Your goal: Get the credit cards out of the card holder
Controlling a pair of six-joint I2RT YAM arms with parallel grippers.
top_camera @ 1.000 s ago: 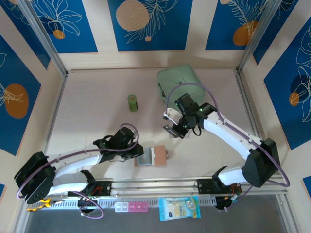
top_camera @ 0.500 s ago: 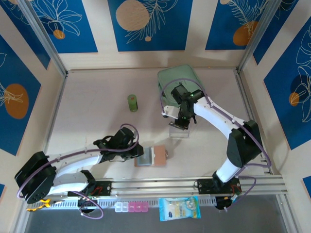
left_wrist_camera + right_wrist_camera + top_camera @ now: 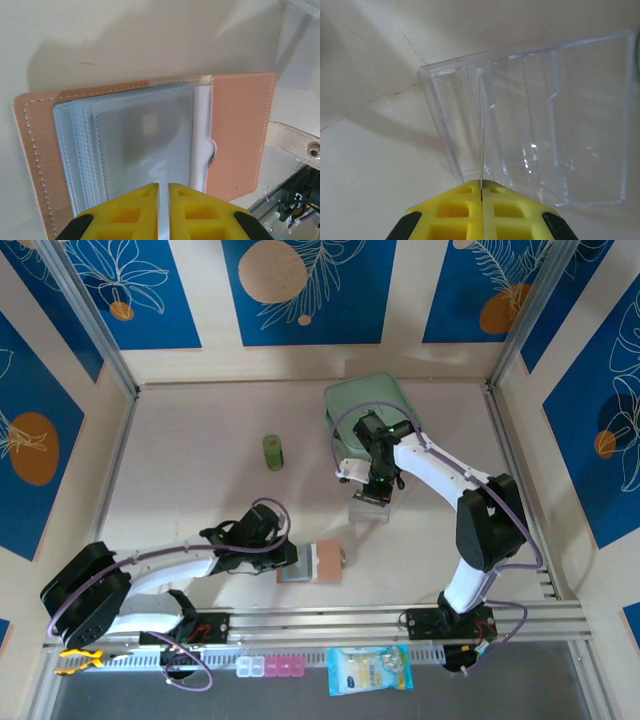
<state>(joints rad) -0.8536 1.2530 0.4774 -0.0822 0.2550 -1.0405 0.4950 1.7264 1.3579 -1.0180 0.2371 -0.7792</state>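
Note:
The tan-pink card holder (image 3: pixel 241 131) lies open on the table, its grey inner sleeves (image 3: pixel 142 137) fanned out. A pale card (image 3: pixel 201 125) peeks from the tan pocket. My left gripper (image 3: pixel 163 186) is slightly open over the grey sleeves. From above, the card holder (image 3: pixel 325 562) lies near the front rail with the left gripper (image 3: pixel 287 558) at its left side. My right gripper (image 3: pixel 481 184) is shut on a thin credit card (image 3: pixel 481 130) seen edge-on, held over the clear plastic box (image 3: pixel 545 115). In the top view the right gripper (image 3: pixel 374 487) hangs above that box (image 3: pixel 371 511).
A mint-green zip case (image 3: pixel 365 408) lies at the back, just behind the right gripper. A small green can (image 3: pixel 273 451) stands mid-table on the left. A blue snack bag (image 3: pixel 370 670) and a row of small pill boxes (image 3: pixel 268 668) lie in front of the rail.
The right arm has folded in, carrying its gripper back and right from above the table's middle to over the clear box. The left gripper stays at the card holder.

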